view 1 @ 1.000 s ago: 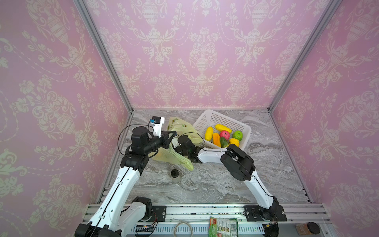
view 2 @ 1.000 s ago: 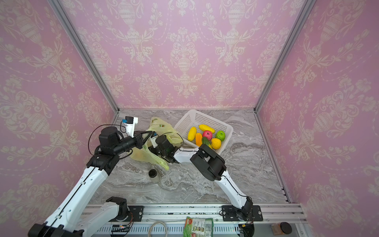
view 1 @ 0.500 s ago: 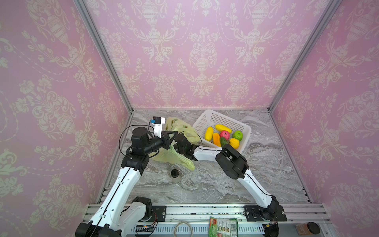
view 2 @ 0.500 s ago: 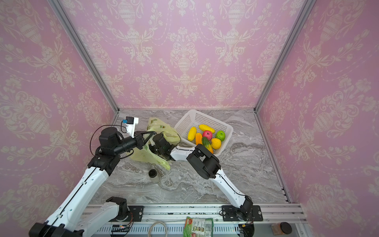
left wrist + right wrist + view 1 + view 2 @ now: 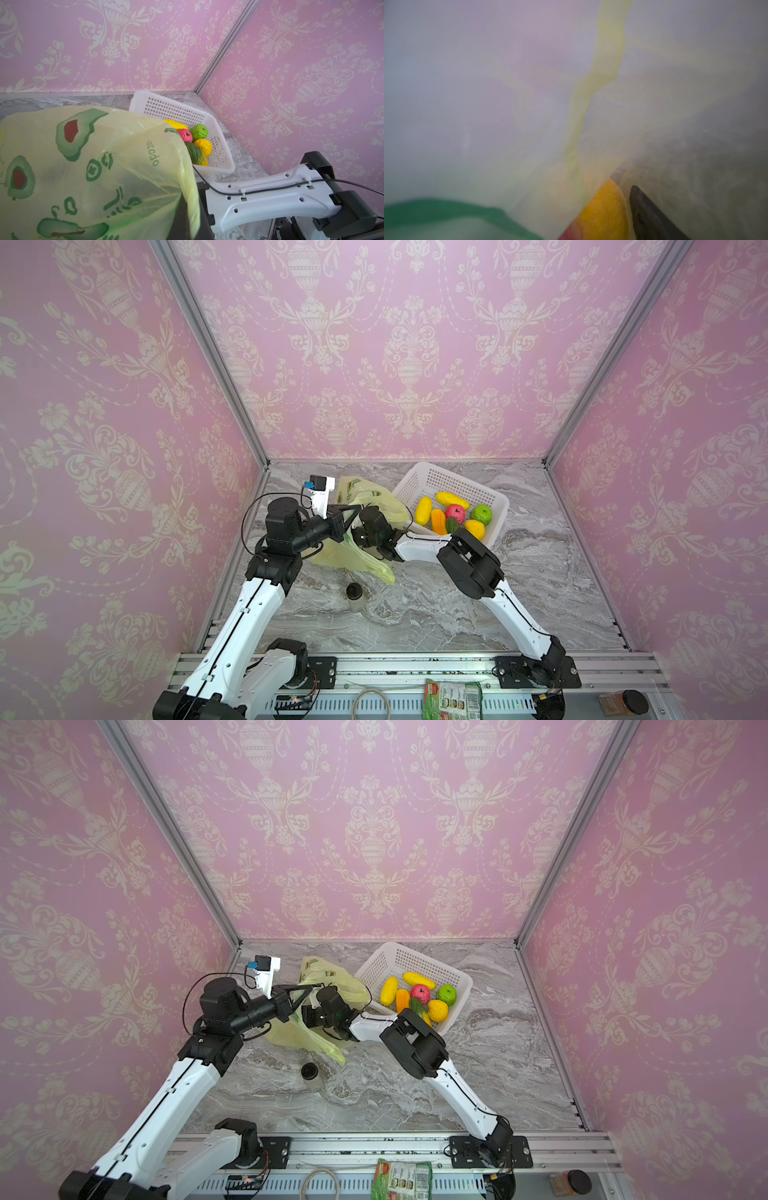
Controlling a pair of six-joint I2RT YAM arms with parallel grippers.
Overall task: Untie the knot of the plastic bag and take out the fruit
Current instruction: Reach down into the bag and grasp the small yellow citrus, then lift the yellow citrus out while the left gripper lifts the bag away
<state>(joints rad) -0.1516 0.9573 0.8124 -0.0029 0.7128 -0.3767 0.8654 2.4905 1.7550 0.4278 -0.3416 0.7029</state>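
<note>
Fruit (image 5: 455, 514) lay mostly in the basket (image 5: 415, 485): seven pieces, yellow, orange, pink-red and green, showed there in both top views. The bag (image 5: 357, 562) sat on the desk (image 5: 436, 614) just beside the basket, on the side toward the left wall. Its lower part sagged onto the marble and its upper edge was lifted. The left jaws were clenched on that lifted plastic, which draped close across the left wrist view and hid their tips. The right arm (image 5: 428, 545) extended from the basket side, its jaws buried in the bag's mouth. In the right wrist view one more fruit (image 5: 604, 209), yellow-orange, lay inside the bag, touching one dark finger (image 5: 648, 214). Plastic hid the other finger, so I could not tell whether the right jaws were grasping it or released. A jar (image 5: 354, 592) stood near the bag's low corner.
</note>
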